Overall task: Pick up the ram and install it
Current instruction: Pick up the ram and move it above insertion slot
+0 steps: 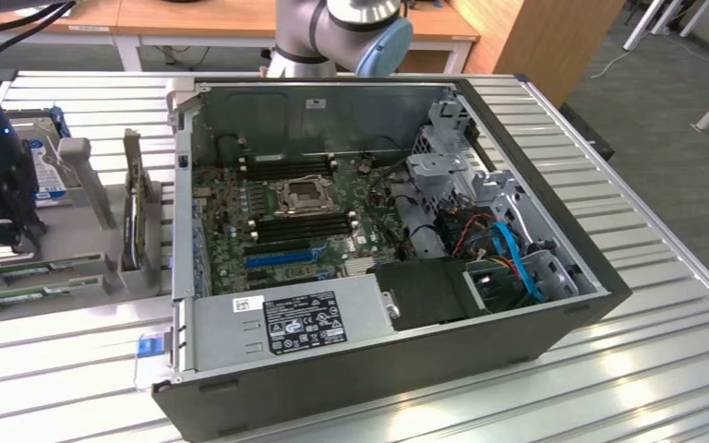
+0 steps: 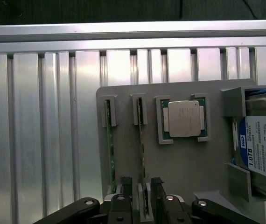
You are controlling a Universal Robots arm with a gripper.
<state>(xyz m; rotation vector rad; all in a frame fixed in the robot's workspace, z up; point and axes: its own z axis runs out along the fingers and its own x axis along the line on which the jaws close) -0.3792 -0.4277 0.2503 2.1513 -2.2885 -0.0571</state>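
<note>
Ram [image 2: 142, 149] on edge in a slot of the grey holder [image 2: 189, 163], between a second green stick [image 2: 110, 154] and a processor chip [image 2: 184, 118]. Straddled at one end by the gripper [image 2: 141, 198], released, one finger [image 2: 126, 186] on each side with a gap to the board. Beyond the chip, a hard drive [image 2: 263, 149] at the holder's edge. Under it all, a ribbed metal table [image 2: 30, 140]; to the exterior view's right of the holder, an open computer case [image 1: 552, 305].

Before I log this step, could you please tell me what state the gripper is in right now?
Gripper: open, holding nothing; it straddles one ram stick standing in the grey holder.
</note>
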